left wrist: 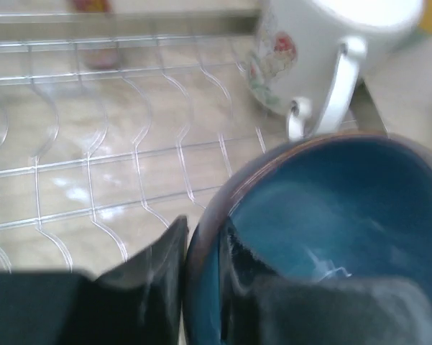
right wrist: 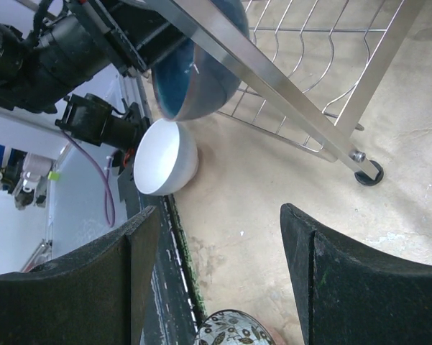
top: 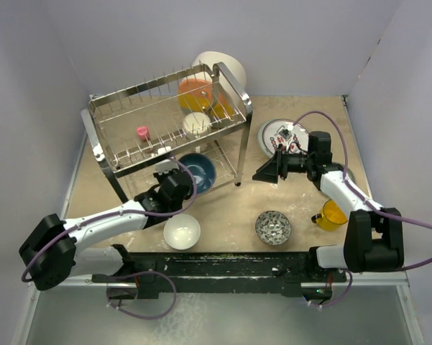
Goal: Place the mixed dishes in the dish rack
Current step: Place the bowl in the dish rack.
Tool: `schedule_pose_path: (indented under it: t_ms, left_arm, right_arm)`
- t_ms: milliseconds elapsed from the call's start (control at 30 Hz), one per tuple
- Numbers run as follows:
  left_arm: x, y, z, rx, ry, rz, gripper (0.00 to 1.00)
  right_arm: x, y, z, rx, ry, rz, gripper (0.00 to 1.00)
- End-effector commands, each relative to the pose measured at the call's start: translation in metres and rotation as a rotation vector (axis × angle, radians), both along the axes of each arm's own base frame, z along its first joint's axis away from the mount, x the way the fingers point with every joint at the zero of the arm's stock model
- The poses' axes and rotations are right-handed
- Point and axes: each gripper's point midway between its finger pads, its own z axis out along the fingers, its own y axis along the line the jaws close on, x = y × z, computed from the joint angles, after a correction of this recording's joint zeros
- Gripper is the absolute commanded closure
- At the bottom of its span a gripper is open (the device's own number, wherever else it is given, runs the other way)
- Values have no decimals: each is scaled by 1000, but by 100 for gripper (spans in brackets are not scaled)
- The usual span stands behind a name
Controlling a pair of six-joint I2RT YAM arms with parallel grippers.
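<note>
The dark blue bowl [left wrist: 331,208] was pinched at its rim by the left hand [left wrist: 205,241], one finger inside and one outside. It hung tilted at the bottom shelf of the shiny wire dish rack [top: 236,90]. The right hand [right wrist: 217,212] was spread wide over the tan counter [top: 230,208], holding nothing.

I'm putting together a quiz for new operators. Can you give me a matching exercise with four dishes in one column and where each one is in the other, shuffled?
Things:
1. dark blue bowl
2. white bowl
3. yellow cup
4. grey-patterned bowl

Places:
A. on the table, beside the right arm
B. rim between the fingers of the left end effector, at the dish rack
C. on the table, about midway between the two arms
D. on the table, beside the left arm

Pairs: 1-B; 2-D; 3-A; 4-C
</note>
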Motion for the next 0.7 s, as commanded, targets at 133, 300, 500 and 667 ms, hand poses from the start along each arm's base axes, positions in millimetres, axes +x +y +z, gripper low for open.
schedule_pose_path:
  t_ms: [133,300,500,667]
  left_arm:
    - [20,-19,40,-52,-83,-22,81]
    - [21,-18,42,-1,-83,-36,81]
    - [23,-13,45,64,-82,-28,83]
    - [24,-10,49,102,-78,-20,85]
  right_arm:
    - [1,-1,19,21,-74,26,29]
    - [2,-1,19,20,-75,24,29]
    - [4,-2,21,3,-156,41,29]
    - [-8,-4,25,-33,-292,116,29]
